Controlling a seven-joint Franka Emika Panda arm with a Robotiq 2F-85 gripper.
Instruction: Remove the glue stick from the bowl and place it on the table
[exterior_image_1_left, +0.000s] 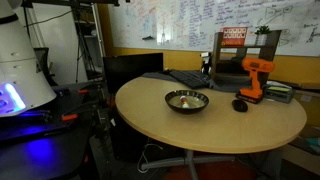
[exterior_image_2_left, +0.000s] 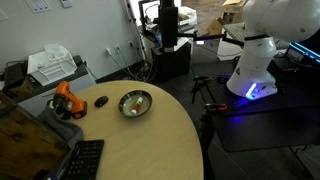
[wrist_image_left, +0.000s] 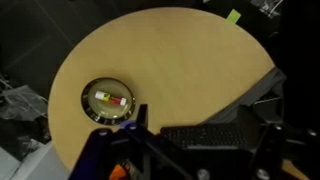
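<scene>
The glue stick (wrist_image_left: 112, 99), whitish with a red bit, lies inside the dark round bowl (wrist_image_left: 88, 95) on the round tan table (wrist_image_left: 170, 50). The bowl also shows in both exterior views (exterior_image_1_left: 168, 99) (exterior_image_2_left: 121, 104), with the small pale stick in it (exterior_image_1_left: 186, 98) (exterior_image_2_left: 134, 101). My gripper (wrist_image_left: 205, 125) shows in the wrist view and the second exterior view, high above the table edge and well clear of the bowl. Its dark fingers are spread apart with nothing between them.
An orange drill (exterior_image_1_left: 255, 78) (exterior_image_2_left: 66, 100) and a black mouse (exterior_image_1_left: 240, 104) (exterior_image_2_left: 101, 101) sit near the bowl. A black keyboard (wrist_image_left: 205, 137) (exterior_image_2_left: 85, 160) lies on the table near its edge. The white robot base (exterior_image_1_left: 25, 60) (exterior_image_2_left: 255, 50) stands off to one side.
</scene>
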